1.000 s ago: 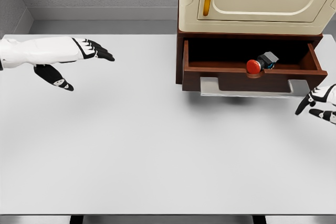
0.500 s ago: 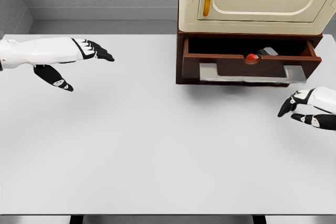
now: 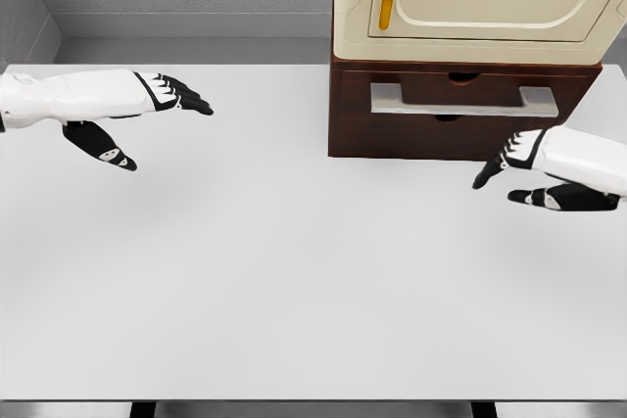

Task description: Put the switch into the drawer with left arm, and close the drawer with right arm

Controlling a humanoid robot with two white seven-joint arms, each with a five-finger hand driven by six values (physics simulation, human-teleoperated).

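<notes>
The brown drawer [image 3: 460, 115] sits pushed flush into its wooden cabinet, its grey handle [image 3: 462, 100] across the front. The switch is hidden from view. My right hand [image 3: 514, 175] hovers open just in front of the drawer's lower right corner, fingers extended toward the left, not touching the wood as far as I can tell. My left hand [image 3: 147, 119] hangs open over the table's far left, fingers stretched right and thumb pointing down, holding nothing.
A cream appliance [image 3: 480, 2] with a rounded door and an amber strip stands on top of the cabinet. The white table [image 3: 294, 281] spreads out in front, with a grey wall behind it.
The drawer slid from open to fully shut, hiding the red switch inside. My right hand moved up and left toward the cabinet front. The left arm stayed still.
</notes>
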